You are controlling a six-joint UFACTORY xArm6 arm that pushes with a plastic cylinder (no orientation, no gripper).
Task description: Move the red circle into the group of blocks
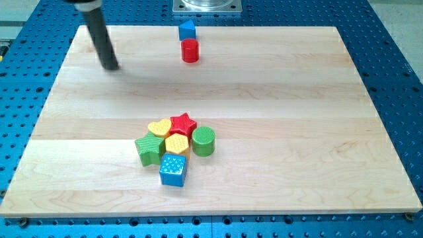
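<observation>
The red circle (190, 50) stands near the view's top, just below a blue triangle-shaped block (187, 30) at the board's top edge. The group of blocks lies in the lower middle: a yellow heart (158, 127), a red star (183, 123), a green circle (203, 141), a yellow hexagon (177, 144), a green star (149, 148) and a blue cube (173, 170), all touching or nearly so. My tip (111, 66) rests on the board at the upper left, well to the left of the red circle and far above the group.
The wooden board (297, 119) lies on a blue perforated table (396, 39). A metal mount (207, 6) sits at the view's top centre, just above the blue block.
</observation>
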